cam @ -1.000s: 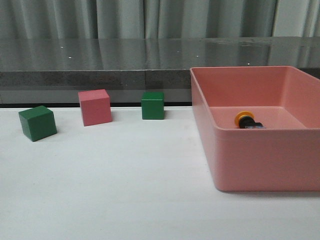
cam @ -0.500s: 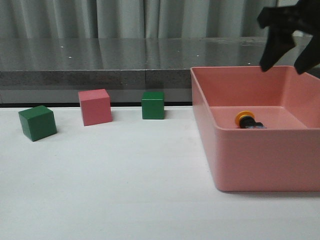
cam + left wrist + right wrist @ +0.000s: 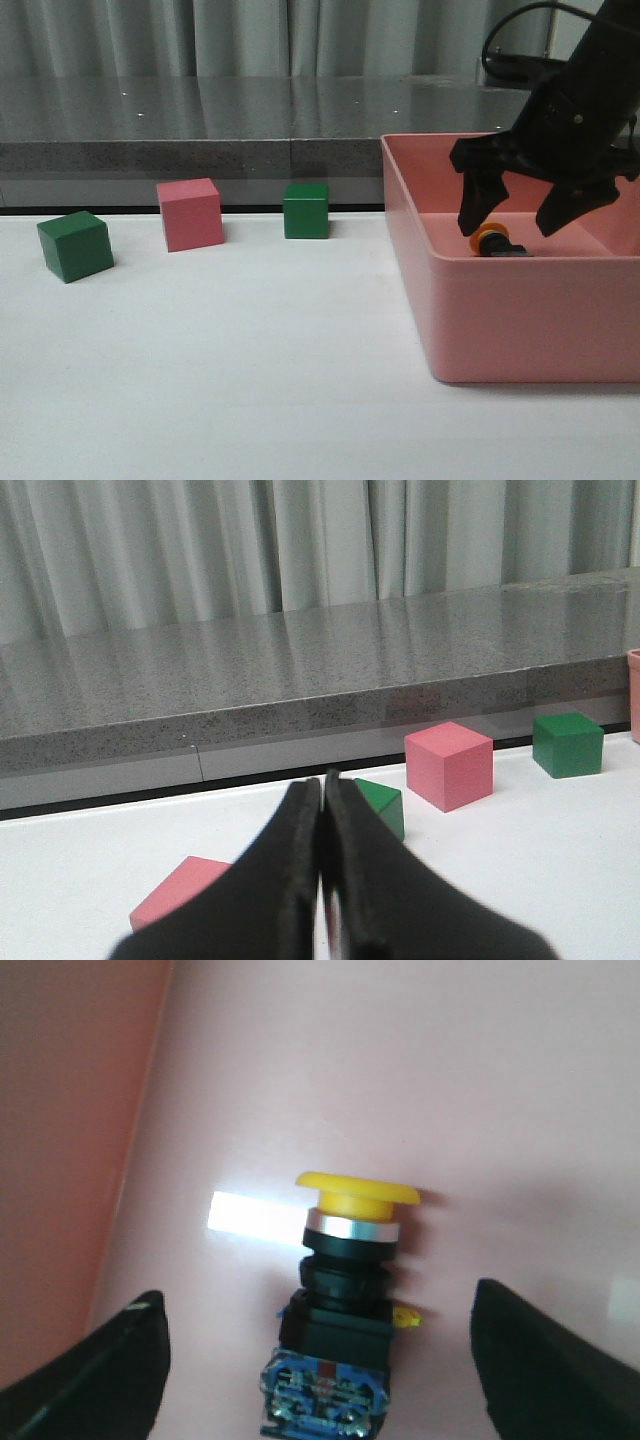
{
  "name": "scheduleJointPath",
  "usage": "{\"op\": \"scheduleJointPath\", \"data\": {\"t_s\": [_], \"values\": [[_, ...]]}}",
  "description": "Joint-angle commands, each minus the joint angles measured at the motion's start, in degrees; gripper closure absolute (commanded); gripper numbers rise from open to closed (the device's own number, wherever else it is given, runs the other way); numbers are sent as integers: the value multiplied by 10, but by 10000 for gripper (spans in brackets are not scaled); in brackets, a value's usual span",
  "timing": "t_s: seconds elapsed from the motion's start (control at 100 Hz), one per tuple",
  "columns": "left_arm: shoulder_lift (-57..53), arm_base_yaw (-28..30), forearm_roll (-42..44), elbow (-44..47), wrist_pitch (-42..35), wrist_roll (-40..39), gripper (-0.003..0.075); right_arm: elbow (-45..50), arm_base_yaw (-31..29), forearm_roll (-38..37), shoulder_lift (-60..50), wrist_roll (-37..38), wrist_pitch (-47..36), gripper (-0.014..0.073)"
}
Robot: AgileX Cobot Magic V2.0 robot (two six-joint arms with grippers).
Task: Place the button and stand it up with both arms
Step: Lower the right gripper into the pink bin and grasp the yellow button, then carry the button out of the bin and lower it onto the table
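The button [image 3: 492, 241] lies on its side on the floor of the pink bin [image 3: 520, 320], yellow cap toward the left. In the right wrist view the button [image 3: 345, 1290] shows its yellow cap, silver collar, black body and blue base. My right gripper [image 3: 513, 221] hangs open inside the bin, one finger on each side of the button, not touching it. Both fingertips [image 3: 110, 1370] stand well apart from it in the right wrist view. My left gripper [image 3: 323, 870] is shut and empty, well above the white table; it is out of the front view.
On the white table [image 3: 250, 380] stand a green cube [image 3: 75, 246] at far left, a pink cube [image 3: 190, 214] and a second green cube [image 3: 305, 210]. The left wrist view also shows a pink cube [image 3: 175, 890] close by the left fingers. A grey ledge [image 3: 200, 130] runs behind.
The right arm came in from the upper right and dropped into the bin, its open fingers now straddling the button. The button and cubes have not moved.
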Motion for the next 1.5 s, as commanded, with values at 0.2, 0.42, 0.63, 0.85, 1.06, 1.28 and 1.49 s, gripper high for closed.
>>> {"op": "scheduleJointPath", "data": {"t_s": [0.2, 0.42, 0.63, 0.85, 1.06, 1.28, 1.49], "values": [[-17, 1, -1, 26, -44, -4, 739, -19, -1, -2, 11, -8, -14, 50], [-17, 1, -1, 26, -44, -4, 739, -33, -1, -2, 5, -8, 24, 580], [-17, 1, -1, 26, -44, -4, 740, -93, 13, -2, -51, -37, 91, 652], [-17, 1, -1, 26, -44, -4, 739, -202, 88, 41, -92, -238, 176, 652], [-17, 1, -1, 26, -44, -4, 739, -271, 169, 118, -44, -485, 255, 652], [-17, 1, -1, 26, -44, -4, 740, -284, 241, 114, 37, -617, 213, 652], [-17, 1, -1, 26, -44, -4, 739, -315, 265, 103, 120, -617, 174, 652]]}}
